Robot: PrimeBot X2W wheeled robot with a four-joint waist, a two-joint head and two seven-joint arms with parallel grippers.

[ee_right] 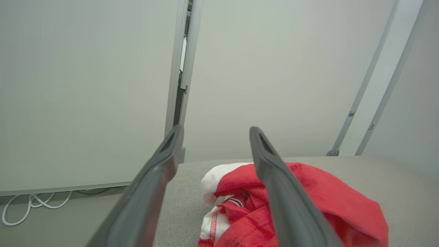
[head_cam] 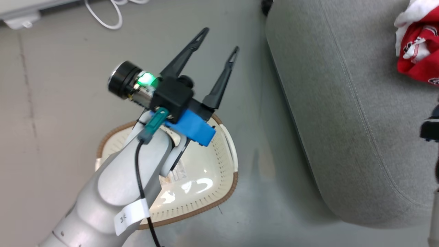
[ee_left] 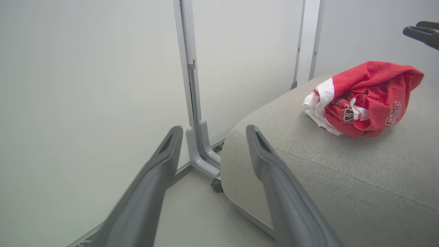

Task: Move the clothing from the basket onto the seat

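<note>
The red clothing (head_cam: 416, 51) with white trim lies bunched on the grey seat (head_cam: 343, 113) at the head view's upper right; the left wrist view shows the clothing (ee_left: 367, 97) as a crumpled heap. On the floor at lower left stands the cream basket (head_cam: 202, 185), its bottom bare with a sticker. My left gripper (head_cam: 219, 43) hovers above the basket's far rim, open and holding nothing. My right gripper (ee_right: 214, 132) is open just above and on the near side of the clothing (ee_right: 308, 209), holding nothing; part of its dark body (head_cam: 430, 128) shows at the head view's right edge.
White cables (head_cam: 109, 15) lie on the grey floor at the top left. Pale partition panels on metal posts (ee_left: 195, 113) stand behind the seat. A strip of floor (head_cam: 264, 137) separates basket and seat.
</note>
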